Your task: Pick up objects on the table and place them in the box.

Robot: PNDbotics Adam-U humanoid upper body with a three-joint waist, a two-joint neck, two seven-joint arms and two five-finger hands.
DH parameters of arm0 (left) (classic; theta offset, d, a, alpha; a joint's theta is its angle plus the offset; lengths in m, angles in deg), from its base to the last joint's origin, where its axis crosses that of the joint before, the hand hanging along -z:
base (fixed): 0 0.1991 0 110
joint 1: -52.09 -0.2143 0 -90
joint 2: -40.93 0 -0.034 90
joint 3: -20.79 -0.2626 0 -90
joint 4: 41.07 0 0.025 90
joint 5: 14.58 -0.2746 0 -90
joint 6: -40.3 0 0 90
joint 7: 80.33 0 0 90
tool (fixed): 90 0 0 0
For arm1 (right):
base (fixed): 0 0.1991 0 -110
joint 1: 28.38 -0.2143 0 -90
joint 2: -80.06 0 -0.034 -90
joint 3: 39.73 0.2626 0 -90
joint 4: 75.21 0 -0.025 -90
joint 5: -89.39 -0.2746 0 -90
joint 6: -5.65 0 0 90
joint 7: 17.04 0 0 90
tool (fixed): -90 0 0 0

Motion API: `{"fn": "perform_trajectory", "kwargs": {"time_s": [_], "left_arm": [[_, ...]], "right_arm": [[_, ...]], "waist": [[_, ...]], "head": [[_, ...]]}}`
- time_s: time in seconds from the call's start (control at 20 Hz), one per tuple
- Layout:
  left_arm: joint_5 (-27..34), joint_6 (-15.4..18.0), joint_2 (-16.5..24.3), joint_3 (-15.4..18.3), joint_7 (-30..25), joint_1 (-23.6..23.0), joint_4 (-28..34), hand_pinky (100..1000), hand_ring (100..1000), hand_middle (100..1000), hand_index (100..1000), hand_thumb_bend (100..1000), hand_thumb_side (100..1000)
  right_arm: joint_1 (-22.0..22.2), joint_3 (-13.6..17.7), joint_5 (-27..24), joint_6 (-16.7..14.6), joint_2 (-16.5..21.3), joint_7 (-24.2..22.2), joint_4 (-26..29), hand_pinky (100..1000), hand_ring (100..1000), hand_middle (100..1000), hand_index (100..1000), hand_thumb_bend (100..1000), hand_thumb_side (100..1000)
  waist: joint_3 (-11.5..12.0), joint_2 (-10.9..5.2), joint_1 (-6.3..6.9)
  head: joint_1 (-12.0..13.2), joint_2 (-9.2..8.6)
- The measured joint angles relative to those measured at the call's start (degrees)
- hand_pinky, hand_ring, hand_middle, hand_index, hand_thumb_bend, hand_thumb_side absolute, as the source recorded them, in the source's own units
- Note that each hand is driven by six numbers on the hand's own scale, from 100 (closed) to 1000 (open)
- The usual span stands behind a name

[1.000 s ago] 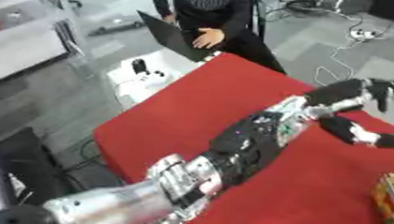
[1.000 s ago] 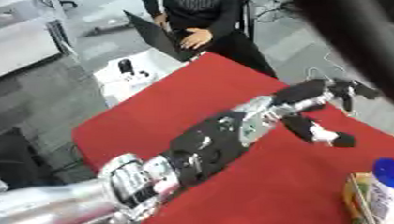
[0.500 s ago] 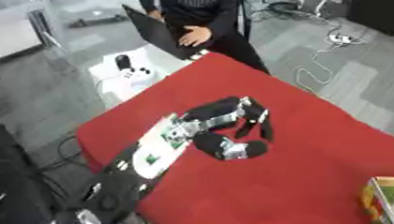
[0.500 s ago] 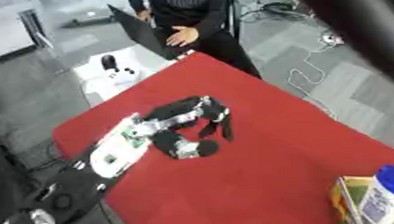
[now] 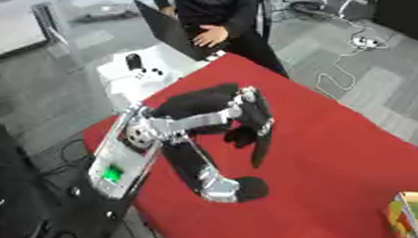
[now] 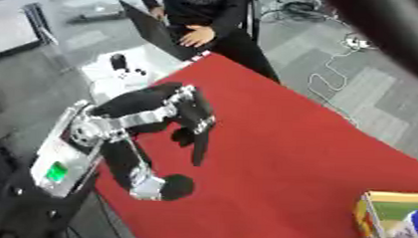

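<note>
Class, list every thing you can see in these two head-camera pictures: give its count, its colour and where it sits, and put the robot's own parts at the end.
Table cover: one, red, fills the middle and right.
Box: one, yellow-green, lower right corner of the table; something white and blue shows inside, too blurred to name.
Laptop: one, dark, at the table's far edge, a person's hand on it.
Small stand: one, white with dark items on top, on the floor left of the table.
Cables: several, light-coloured, on the grey floor at upper right.
Left arm: one, black and silver, bent over the table's left edge.
Left hand: one, black, fingers hanging down over the cloth, holding nothing.
</note>
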Motion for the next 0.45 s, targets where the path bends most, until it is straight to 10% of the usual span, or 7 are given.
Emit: {"fn": "perform_trajectory", "kwargs": {"time_s": [0.45], "left_arm": [[4.3, -5.9, 0.1, -0.7, 31.5, -0.3, 0.1, 182, 126, 163, 529, 305, 867]], "right_arm": [[-0.1, -0.4, 1.5, 0.3, 0.1, 3.0, 0.0, 100, 302, 341, 329, 133, 951]], "waist": [[-0.6, 0.00, 0.33]], "head": [[-0.5, 2.96]]}}
